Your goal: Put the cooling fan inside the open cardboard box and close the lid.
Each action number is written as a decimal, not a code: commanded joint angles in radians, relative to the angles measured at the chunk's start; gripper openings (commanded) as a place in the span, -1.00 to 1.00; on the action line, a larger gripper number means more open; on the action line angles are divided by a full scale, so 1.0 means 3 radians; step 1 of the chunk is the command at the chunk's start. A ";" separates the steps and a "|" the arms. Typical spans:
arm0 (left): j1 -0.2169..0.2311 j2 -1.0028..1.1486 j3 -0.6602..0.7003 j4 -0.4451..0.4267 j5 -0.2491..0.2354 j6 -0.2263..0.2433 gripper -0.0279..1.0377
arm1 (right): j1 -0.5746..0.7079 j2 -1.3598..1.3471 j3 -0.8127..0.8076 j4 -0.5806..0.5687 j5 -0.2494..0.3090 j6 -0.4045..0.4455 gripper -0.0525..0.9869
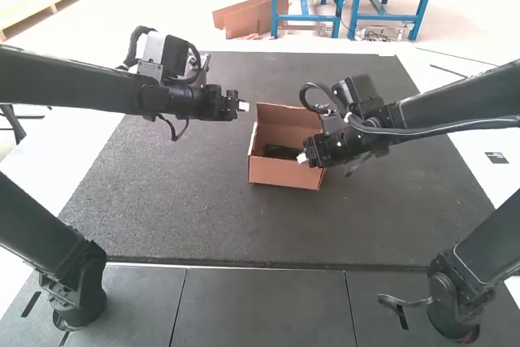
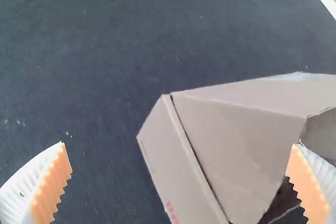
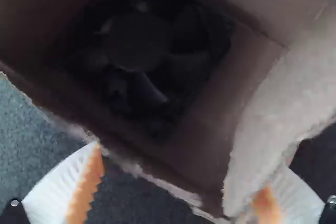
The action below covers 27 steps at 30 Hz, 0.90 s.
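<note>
The open cardboard box (image 1: 280, 170) sits in the middle of the black mat. The black cooling fan (image 3: 142, 61) lies flat on its floor, a dark shape (image 1: 280, 152) in the high view. My right gripper (image 1: 311, 157) is at the box's front right corner, open. Its fingers (image 3: 79, 187) straddle the torn front wall (image 3: 157, 174), and a side flap (image 3: 286, 119) rises by the other finger. My left gripper (image 1: 240, 106) hovers open just off the box's back left corner. Between its fingers (image 2: 50, 184), a folded flap of the box (image 2: 236, 140) shows.
The black mat (image 1: 162, 193) covers most of the table, with bare stretches to the left of and in front of the box. White table surface (image 1: 36, 168) borders the mat on the left. Both arms angle in from the sides above the mat.
</note>
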 commanded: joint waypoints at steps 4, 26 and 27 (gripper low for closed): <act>-0.0024 -0.0017 0.0400 0.0041 -0.0123 0.0006 0.87 | -0.0047 -0.0003 0.0163 -0.0165 0.0122 -0.0020 0.89; -0.0259 0.0458 0.1080 -0.0015 -0.0226 0.0016 0.87 | -0.0114 -0.0243 0.0142 -0.0339 0.0240 -0.0128 0.88; -0.0285 0.0458 0.1080 -0.0020 -0.0226 0.0016 0.87 | -0.0114 -0.0243 0.0122 -0.0334 0.0245 -0.0143 0.88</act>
